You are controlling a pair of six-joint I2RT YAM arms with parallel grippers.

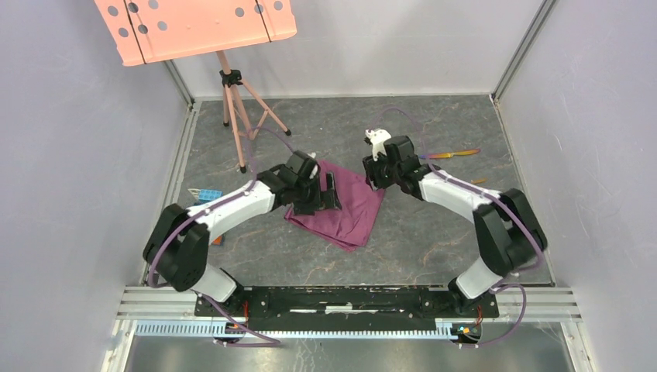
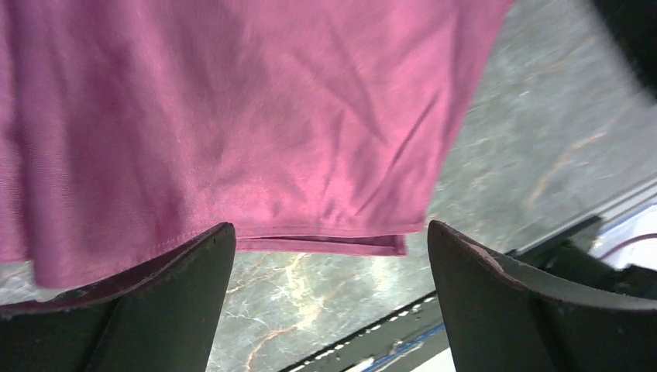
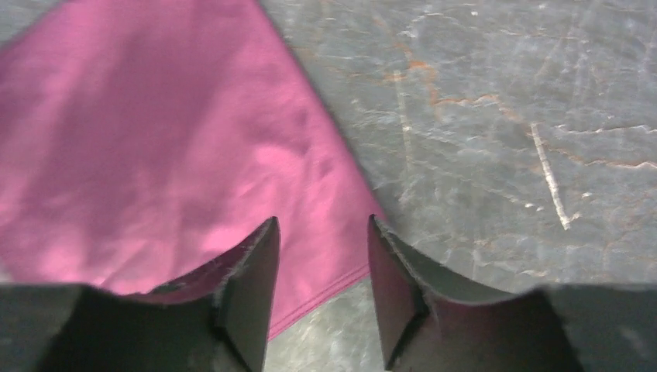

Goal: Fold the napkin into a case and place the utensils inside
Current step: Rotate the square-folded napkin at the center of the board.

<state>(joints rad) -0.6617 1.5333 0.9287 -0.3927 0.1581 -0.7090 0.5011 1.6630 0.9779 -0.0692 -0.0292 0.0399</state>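
Observation:
The plum-purple napkin (image 1: 350, 211) lies on the table between the two arms, doubled over with two hemmed edges stacked at its near side (image 2: 271, 116). My left gripper (image 1: 330, 194) hovers over its left part, jaws wide open (image 2: 329, 229) and holding nothing. At the cloth's right corner (image 3: 155, 139) my right gripper (image 1: 373, 175) has its jaws apart (image 3: 323, 221), with no cloth between them. The iridescent knife (image 1: 454, 154) lies on the table behind the right arm. A small gold glint (image 1: 478, 180) beside that arm may be the spoon; most of it is hidden.
A tripod stand (image 1: 235, 108) carrying a salmon perforated plate (image 1: 194, 27) stands at the back left. A small blue block (image 1: 208, 194) lies by the left wall near the left arm. Grey walls enclose three sides; the rail (image 1: 349, 298) runs along the front.

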